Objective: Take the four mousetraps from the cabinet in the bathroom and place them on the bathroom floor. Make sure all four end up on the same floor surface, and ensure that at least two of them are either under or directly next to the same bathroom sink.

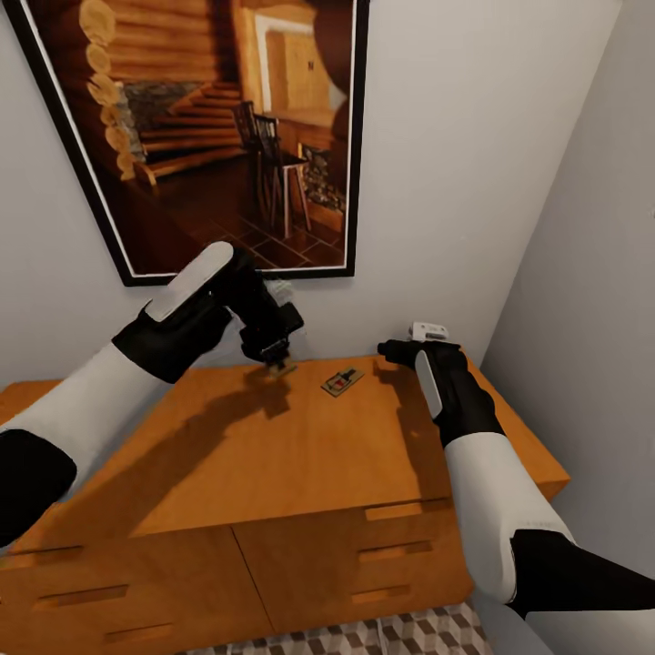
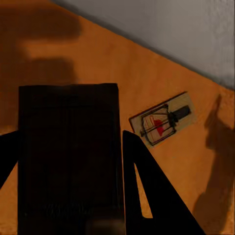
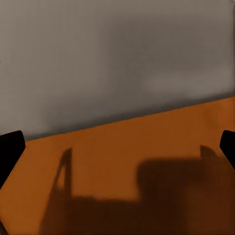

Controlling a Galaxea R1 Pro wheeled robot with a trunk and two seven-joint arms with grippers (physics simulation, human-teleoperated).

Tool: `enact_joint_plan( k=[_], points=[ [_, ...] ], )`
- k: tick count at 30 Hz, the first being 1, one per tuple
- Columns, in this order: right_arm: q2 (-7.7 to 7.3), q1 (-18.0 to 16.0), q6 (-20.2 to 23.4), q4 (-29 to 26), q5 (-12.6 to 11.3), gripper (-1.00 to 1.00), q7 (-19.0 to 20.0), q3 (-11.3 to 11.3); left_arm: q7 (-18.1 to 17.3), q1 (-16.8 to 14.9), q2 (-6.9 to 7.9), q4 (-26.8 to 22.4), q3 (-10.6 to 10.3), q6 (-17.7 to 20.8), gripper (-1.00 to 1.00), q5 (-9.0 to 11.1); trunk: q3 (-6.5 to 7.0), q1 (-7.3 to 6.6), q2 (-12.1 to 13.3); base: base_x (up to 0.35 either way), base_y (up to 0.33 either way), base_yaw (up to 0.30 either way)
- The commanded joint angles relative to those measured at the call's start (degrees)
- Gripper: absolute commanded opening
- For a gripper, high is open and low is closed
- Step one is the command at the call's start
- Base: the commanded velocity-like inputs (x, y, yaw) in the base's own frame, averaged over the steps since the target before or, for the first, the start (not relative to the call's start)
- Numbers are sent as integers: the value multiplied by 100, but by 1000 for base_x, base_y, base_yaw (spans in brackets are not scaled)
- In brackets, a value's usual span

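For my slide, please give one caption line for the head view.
Left gripper holds one mousetrap above the cabinet top; a second mousetrap lies beside.

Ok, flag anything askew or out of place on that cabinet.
Only the mousetrap lying on the cabinet top: it sits skewed to the edges. Nothing looks spilled or broken. The left gripper seems to grip another.

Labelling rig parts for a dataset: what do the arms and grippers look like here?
Both arms have glossy white shells with black joint sections. The left gripper is black, with a light grey panel along its wrist. The right gripper is black too, with a grey strip and a small white block on top. Fingers are black wedges.
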Motion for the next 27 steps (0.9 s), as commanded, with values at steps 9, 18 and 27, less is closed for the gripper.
enact_joint_plan(
  k=[9, 18, 27],
  points=[
    [6, 4, -120, 196, 10, 100, -9, -15, 14, 25, 253, -1302, 1539, 438, -100, 926, 156, -198, 360, 0, 0, 0],
    [6, 5, -284, 459, 10, 100, -9, -14, -91, 28, -710, -1350, 3117, 1063, -100, 926, 317, -396, 721, 0, 0, 0],
    [6, 34, -301, 534, 10, 100, -3, -14, -2527, -5, -881, -1341, 3324, 1668, -100, 926, 407, -505, 921, 0, 0, 0]
  ],
)
